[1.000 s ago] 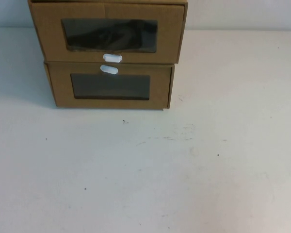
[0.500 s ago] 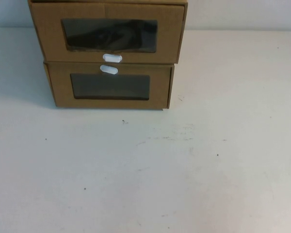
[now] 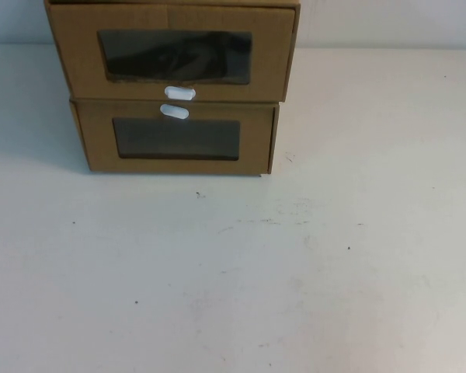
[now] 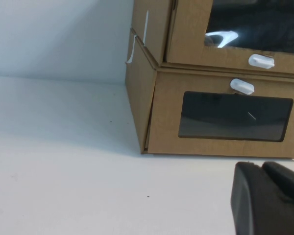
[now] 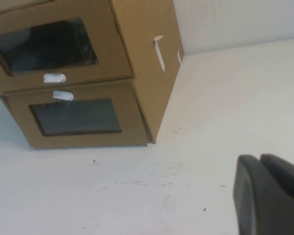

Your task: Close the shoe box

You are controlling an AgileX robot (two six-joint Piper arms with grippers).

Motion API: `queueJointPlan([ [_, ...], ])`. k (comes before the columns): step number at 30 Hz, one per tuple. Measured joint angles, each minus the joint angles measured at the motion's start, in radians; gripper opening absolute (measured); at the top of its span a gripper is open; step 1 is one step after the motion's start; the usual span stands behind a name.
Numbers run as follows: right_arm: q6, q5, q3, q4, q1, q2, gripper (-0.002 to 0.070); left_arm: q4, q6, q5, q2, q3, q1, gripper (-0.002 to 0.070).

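The shoe box (image 3: 74,54) is the upper of two stacked brown cardboard boxes at the table's far left. It has a dark clear window and a white pull tab (image 3: 179,93) below it. Its drawer front looks about level with the box below. It also shows in the left wrist view (image 4: 186,34) and the right wrist view (image 5: 112,44). My left gripper (image 4: 261,165) is shut and empty, low over the table in front of the boxes. My right gripper (image 5: 259,157) is shut and empty, in front of the boxes and to their right. Neither gripper shows in the high view.
The lower cardboard box (image 3: 93,144) has its white tab (image 3: 175,112) above its window and bears the shoe box. The white table (image 3: 295,272) stretches in front and to the right. A pale wall stands behind the boxes.
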Motion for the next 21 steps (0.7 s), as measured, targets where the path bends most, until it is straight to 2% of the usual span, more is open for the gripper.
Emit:
queueJointPlan([
  [7,0.0,0.0,0.0,-0.005,0.0,0.0,-0.0013,0.0,0.0,0.0,0.0,0.0,0.0,-0.0006],
  [10,0.0,0.0,0.008,-0.089,-0.011,-0.008,-0.0013,0.0,0.0,0.0,0.0,0.0,0.0,-0.0006],
  [12,0.0,-0.006,0.036,-0.148,-0.063,-0.029,-0.0013,0.0,0.0,0.0,0.0,0.0,0.0,-0.0006],
  [17,0.0,-0.159,0.18,-0.195,-0.322,-0.122,-0.0013,-0.002,0.0,0.0,0.0,0.0,0.0,-0.0006],
  [21,0.0,-0.264,0.312,-0.2,-0.426,-0.25,-0.0013,-0.002,0.0,0.0,0.0,0.0,0.0,-0.0006],
])
